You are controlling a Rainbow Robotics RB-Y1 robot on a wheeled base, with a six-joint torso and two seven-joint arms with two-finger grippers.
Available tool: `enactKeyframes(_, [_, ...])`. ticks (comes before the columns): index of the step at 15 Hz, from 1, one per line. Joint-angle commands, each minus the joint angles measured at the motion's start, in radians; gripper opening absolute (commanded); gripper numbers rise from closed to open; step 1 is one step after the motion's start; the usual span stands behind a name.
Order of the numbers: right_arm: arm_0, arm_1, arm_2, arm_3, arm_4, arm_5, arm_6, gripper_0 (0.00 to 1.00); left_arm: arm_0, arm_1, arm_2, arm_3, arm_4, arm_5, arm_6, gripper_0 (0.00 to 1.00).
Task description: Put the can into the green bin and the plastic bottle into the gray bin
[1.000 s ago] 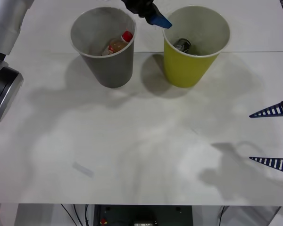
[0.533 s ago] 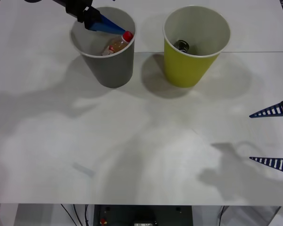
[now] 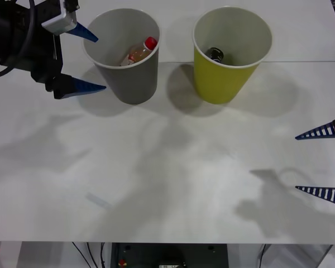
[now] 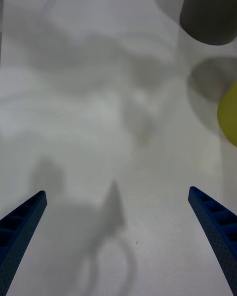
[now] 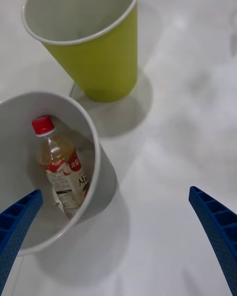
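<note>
White, matte tabletop (image 3: 156, 167) is spreading out under soft shadows, with two large cup-shaped bins standing side by side at its far edge. To the left, the gray bin (image 3: 131, 78), smooth-walled with a white rim and pale inside, is holding the small clear plastic bottle (image 3: 138, 53) with its red cap and amber contents; the bottle is leaning inside against the wall. To the right, the yellow-green bin (image 3: 223, 78) of the same tapered shape is holding the small drink can (image 3: 215, 54), which is sitting low inside, below the rim.

Hovering just left of the gray bin, the left gripper (image 3: 84, 58) is spreading its ribbed blue fingers wide and gripping nothing. At the near right edge, the right gripper (image 3: 324, 162) is waiting over the table, likewise wide apart and empty.

Both items appear to be lying where the task wants them. The bottle looks light, slick and a little squeezable, best taken around its labelled middle; the can looks thin-walled, rigid and smooth, best pinched across its body.
</note>
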Motion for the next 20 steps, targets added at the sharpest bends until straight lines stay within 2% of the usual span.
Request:
enactKeyframes(1, [0.0, 0.0, 0.0, 0.0, 0.0, 0.0, 0.0, 1.0, 0.133, 0.017, 0.089, -0.037, 0.038, 0.0, -0.13, 1.0])
enactKeyframes(6, [0.0, 0.0, 0.0, 0.0, 0.0, 0.0, 0.0, 1.0, 0.316, 0.066, 0.179, -0.037, 0.086, 0.0, -0.398, 1.0])
enactKeyframes(12, [0.0, 0.0, 0.0, 0.0, 0.0, 0.0, 0.0, 1.0, 0.5, 0.067, 0.267, -0.039, 0.153, 0.0, -0.588, 1.0])
enactKeyframes(16, [0.0, 0.0, 0.0, 0.0, 0.0, 0.0, 0.0, 1.0, 0.6, 0.067, 0.296, -0.041, 0.18, 0.0, -0.69, 1.0])
enactKeyframes(20, [0.0, 0.0, 0.0, 0.0, 0.0, 0.0, 0.0, 1.0, 0.71, 0.078, 0.305, -0.117, 0.193, 0.055, -0.684, 1.0])
